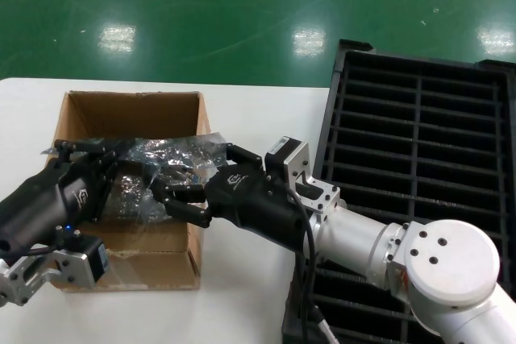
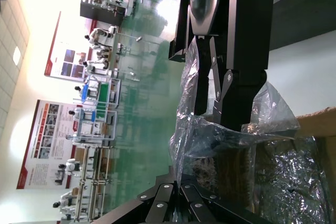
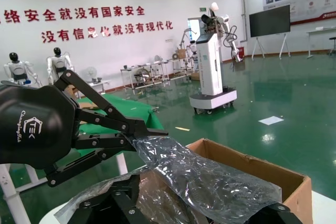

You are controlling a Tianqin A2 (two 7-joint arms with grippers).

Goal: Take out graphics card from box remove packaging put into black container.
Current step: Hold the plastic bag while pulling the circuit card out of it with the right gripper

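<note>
The left gripper point(image 1: 121, 168) is clamped on one end of the packaging point(image 1: 165, 157), and the right gripper point(image 1: 173, 199) is closing on the other end, so the crinkly bag is stretched between the two over the open top of the box point(image 1: 133, 110). The right wrist view shows this best: the left gripper point(image 3: 139, 135) has its fingertips closed on a corner of the packaging point(image 3: 210, 182), which runs from there back under the camera toward the right arm's own fingers, with the box point(image 3: 273, 174) wall below. In the left wrist view the right gripper point(image 2: 220, 114) is closing on a gathered fold of the packaging point(image 2: 220, 140). The long axis of the bag lies across the box, from the left wall toward the right wall, level with the rim. The graphics card cannot be made out through the plastic; it is probably still inside. Both arms are equally close, one at each end. The black container point(image 1: 419, 118) stands at the right edge of the worktop point(image 1: 242, 296), well apart from the box on the right arm's side, so that arm is the better placed to carry the card over once it is bare.
</note>
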